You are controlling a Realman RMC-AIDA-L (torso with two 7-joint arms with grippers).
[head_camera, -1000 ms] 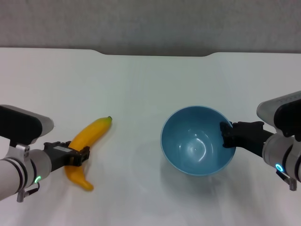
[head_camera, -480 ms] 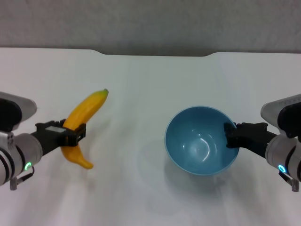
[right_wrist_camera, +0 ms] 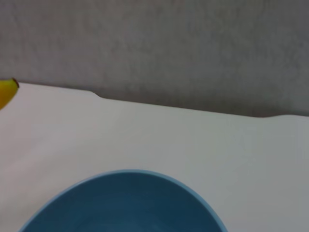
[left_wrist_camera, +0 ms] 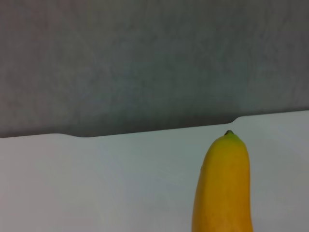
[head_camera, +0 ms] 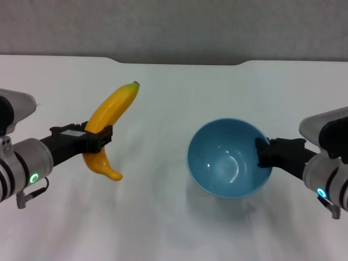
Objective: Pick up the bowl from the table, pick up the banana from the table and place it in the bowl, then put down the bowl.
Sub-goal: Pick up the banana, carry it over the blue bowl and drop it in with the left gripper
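My left gripper is shut on the yellow banana, which hangs in the air left of centre, tilted, with its green-tipped end pointing up and away. The left wrist view shows the banana close up against the table's far edge. My right gripper is shut on the right rim of the light-blue bowl, held tilted just above the white table with a shadow beneath it. The bowl's rim fills the near part of the right wrist view, and the banana tip peeks in at its edge.
The table's notched far edge meets a grey wall. Open white tabletop lies between the banana and the bowl.
The left gripper has lifted the banana off the table and carried it up and toward the centre. The bowl has stayed almost in place in the right gripper.
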